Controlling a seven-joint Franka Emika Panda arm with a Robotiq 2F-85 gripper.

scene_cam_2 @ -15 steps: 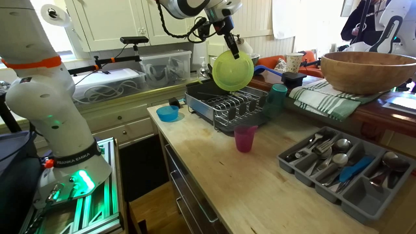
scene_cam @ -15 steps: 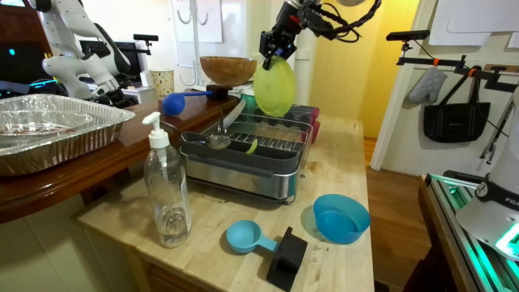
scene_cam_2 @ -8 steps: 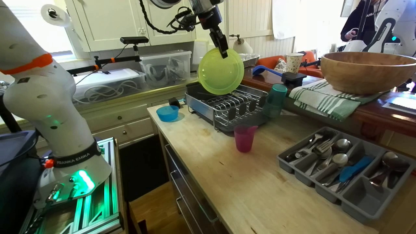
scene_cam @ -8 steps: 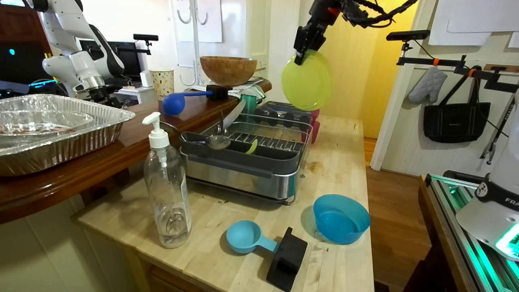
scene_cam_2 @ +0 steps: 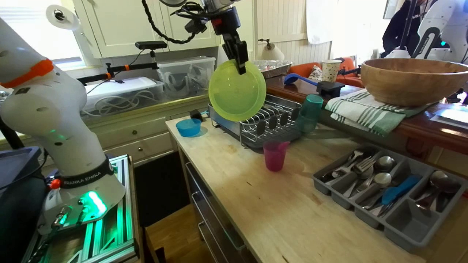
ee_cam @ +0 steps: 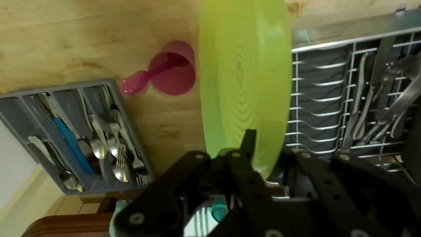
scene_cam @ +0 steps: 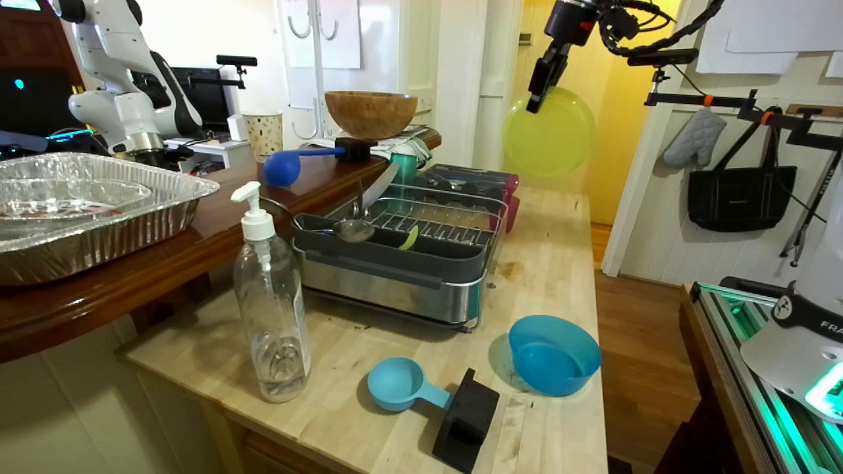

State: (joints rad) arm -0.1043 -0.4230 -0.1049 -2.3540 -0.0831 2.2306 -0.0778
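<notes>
A lime-green plate [scene_cam_2: 234, 95] is held in the air by the pincer [scene_cam_2: 241, 70], and a small part of the rim is pinched between the two sides of it. In this exterior view, the grip is found at about twelve o'clock of the plate. The plate is held nearly upright, above the table [scene_cam_2: 278, 204] and apart from it. In the wrist view, rings are seen on the face of the plate. At nine o'clock from it, a pink cup [ee_cam: 174, 80] is placed on the table, with a pink spoon [ee_cam: 135, 82] leaned inside. At about eight o'clock, a grey cutlery tray [ee_cam: 14, 115] is seen. At three o'clock, the dish rack [ee_cam: 324, 89] is found, in which metal cutlery [ee_cam: 380, 64] is laid.

In an exterior view, a blue bowl [scene_cam_2: 188, 128] is seen at eight o'clock from the plate. At three o'clock, a wooden bowl [scene_cam_2: 413, 84] is set on a striped towel [scene_cam_2: 369, 113]. In an exterior view, a pump bottle [scene_cam: 273, 322] is stood between eight and nine o'clock from the dish rack. At six o'clock from the rack, a light-blue scoop [scene_cam: 397, 383] is placed, with a black block [scene_cam: 467, 421] at its handle end.
</notes>
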